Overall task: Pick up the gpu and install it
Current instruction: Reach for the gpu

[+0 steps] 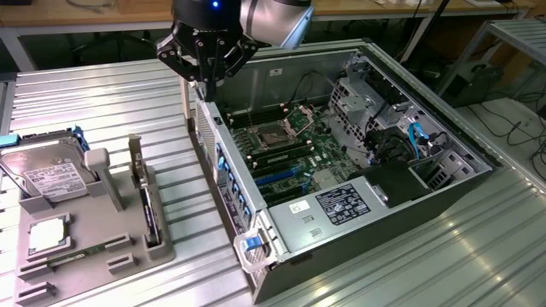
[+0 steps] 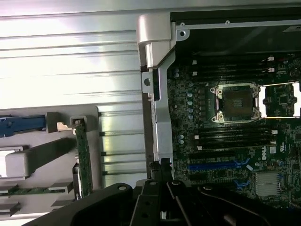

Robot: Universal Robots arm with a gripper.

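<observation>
- The gripper [image 1: 206, 82] hangs with its fingers clenched together and nothing between them, just above the top edge of the rear wall [image 1: 224, 173] of the open computer case [image 1: 384, 256].
- The gpu [image 1: 148, 204] is not in hand. It stands on its long edge in a slot of the grey holder [image 1: 98, 224] on the table, at the exterior view's left of the case and well apart from the gripper. The wrist view shows it as a thin strip [image 2: 83, 155] beside the gripper's dark body [image 2: 161, 175].
- The pick-up step looks not yet done, and the blue expansion slots [image 1: 275, 176] on the motherboard [image 1: 282, 147] appear empty.
- Risk: the shut fingertips sit very near the case wall, so a sideways move without lifting would probably strike or scrape the metal edge.
- Risk: with the fingers closed, a descent onto the card would push on its top edge rather than straddle it, which could tip it in its slot or jam it.
- Risk: the card is thin and offers only a narrow edge, so an off-centre grip could let it swing or slip.
- Risk: the hard drive [image 1: 53, 173] shares the same holder, and a wide approach could knock it.
- Risk: a tilted card would likely miss the slot and load the board.
</observation>
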